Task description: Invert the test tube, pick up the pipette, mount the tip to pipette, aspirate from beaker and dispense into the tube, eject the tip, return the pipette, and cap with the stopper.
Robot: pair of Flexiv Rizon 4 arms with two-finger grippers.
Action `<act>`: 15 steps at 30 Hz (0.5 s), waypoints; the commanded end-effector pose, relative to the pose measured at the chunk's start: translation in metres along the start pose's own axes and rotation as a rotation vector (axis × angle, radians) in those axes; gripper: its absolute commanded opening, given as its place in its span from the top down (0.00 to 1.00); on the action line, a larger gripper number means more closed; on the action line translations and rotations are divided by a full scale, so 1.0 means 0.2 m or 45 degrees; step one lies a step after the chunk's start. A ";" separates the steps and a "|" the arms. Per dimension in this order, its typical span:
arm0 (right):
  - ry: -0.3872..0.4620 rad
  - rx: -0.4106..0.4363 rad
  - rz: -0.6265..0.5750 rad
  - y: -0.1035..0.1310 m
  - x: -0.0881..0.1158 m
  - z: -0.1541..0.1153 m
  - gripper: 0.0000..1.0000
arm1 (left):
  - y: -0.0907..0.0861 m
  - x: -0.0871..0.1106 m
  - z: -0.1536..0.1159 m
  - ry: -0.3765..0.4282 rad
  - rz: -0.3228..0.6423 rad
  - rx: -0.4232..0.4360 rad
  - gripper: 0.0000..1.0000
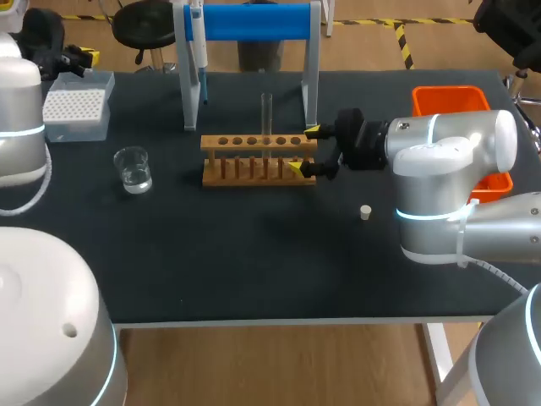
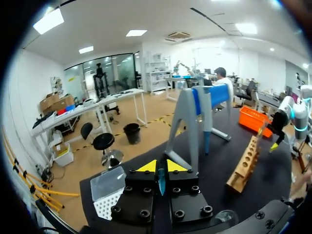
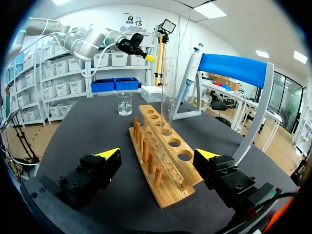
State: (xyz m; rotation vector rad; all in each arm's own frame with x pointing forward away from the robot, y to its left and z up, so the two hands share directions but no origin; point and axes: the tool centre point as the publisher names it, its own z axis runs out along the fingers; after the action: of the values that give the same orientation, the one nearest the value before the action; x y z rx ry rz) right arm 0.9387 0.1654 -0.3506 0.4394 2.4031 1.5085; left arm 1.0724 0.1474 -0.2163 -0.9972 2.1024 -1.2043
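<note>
A clear glass test tube (image 1: 267, 114) stands upright, mouth up, in one of the top holes of the wooden test tube rack (image 1: 258, 159) at the middle of the dark table (image 1: 254, 271). It sits toward the rack's right end in the head view.

The right gripper (image 1: 304, 150) is at that right end with its claw wide open. One yellow tip is behind the rack and one is in front of it. In the right wrist view the rack's near end lies between the spread fingers (image 3: 103, 163), with a gap showing on both sides.

Behind the rack stands the pipette stand (image 1: 254, 21), with a blue crossbar on grey legs. The pipette (image 1: 196, 42) hangs from its left side.

Left of the rack is a small glass beaker (image 1: 133, 169) holding clear liquid. Farther left is the pipette tip box (image 1: 76, 110) with its white grid of tips.

The left gripper (image 2: 161, 168) hangs beyond that box, well away from the rack. Its yellow tips are drawn together and hold something small and thin.

To the right of the rack and a little forward, a small white stopper (image 1: 365, 212) sits alone on the table. An orange bin (image 1: 448, 100) lies farther right, partly hidden behind the right arm (image 1: 448, 156).
</note>
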 end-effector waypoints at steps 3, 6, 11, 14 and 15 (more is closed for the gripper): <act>-0.007 -0.002 -0.001 0.00 0.01 0.00 0.00 | -0.13 0.24 -0.18 0.203 0.097 -0.140 1.00; -0.007 -0.002 -0.001 0.00 0.01 0.00 0.00 | -0.19 0.39 -0.23 0.297 0.159 -0.195 1.00; -0.007 -0.002 -0.001 0.00 0.01 0.00 0.00 | -0.26 0.65 -0.24 0.497 0.225 -0.283 1.00; -0.007 -0.002 -0.001 0.00 0.01 0.00 0.00 | -0.28 0.78 -0.24 0.588 0.228 -0.309 1.00; -0.007 -0.002 -0.001 0.00 0.01 0.00 0.00 | -0.29 0.83 -0.23 0.626 0.242 -0.317 1.00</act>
State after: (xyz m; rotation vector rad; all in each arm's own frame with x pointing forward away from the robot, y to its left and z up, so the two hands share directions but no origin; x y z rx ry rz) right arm 0.9387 0.1653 -0.3506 0.4395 2.4031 1.5083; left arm 0.9648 0.0202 -0.1665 -0.6392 2.5283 -1.3368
